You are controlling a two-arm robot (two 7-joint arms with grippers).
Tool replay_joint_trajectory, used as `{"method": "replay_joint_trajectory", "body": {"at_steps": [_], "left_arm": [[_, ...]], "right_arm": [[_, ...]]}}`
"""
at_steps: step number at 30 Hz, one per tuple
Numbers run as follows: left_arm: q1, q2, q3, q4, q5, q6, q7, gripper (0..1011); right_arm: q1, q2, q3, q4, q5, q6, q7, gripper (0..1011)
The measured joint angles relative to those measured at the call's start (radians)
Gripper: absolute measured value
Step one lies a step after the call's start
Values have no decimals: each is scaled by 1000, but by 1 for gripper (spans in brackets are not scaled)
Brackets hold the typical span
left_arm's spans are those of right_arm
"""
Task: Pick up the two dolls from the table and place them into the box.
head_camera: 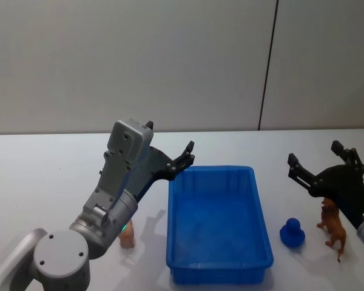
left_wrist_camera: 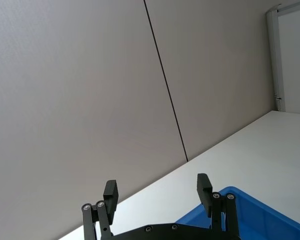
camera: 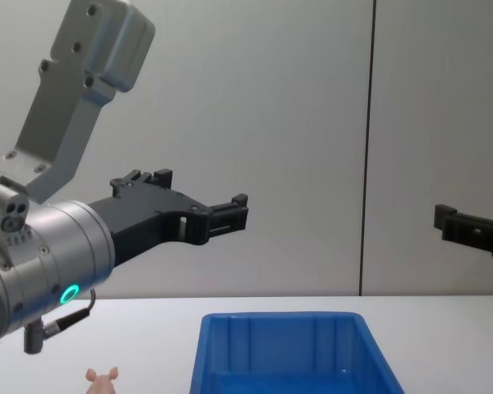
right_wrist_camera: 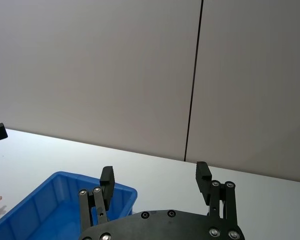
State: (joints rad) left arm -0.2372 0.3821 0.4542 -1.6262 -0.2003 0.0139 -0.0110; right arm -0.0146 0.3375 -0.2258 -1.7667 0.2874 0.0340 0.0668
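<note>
The table (head_camera: 48, 170) carries the box (head_camera: 212, 218) at the middle, close to its near edge, and no doll is seen inside it. The left gripper (left_wrist_camera: 157, 189) is held in the air over the box's far left corner, its fingers spread wide and empty. The right gripper (right_wrist_camera: 155, 177) is held above the table's right side, likewise spread wide and empty. A small blue figure (head_camera: 292, 232) stands just beside the box's right wall. The brown doll (head_camera: 333, 225) stands upright near the right edge, below the right gripper. The pink doll (head_camera: 128, 236) stands left of the box, partly hidden by the left forearm.

The reach is judged not to have begun, with nothing grasped yet. Next, each gripper would have to be lowered over its own doll, and the left one brought toward the near edge first.
</note>
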Motion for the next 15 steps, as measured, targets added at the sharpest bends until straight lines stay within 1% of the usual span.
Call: {"method": "replay_joint_trajectory", "body": {"at_steps": [15], "left_arm": [[0,0,0,0,0,0,0,1001]], "right_arm": [[0,0,0,0,0,0,0,1003]]}}
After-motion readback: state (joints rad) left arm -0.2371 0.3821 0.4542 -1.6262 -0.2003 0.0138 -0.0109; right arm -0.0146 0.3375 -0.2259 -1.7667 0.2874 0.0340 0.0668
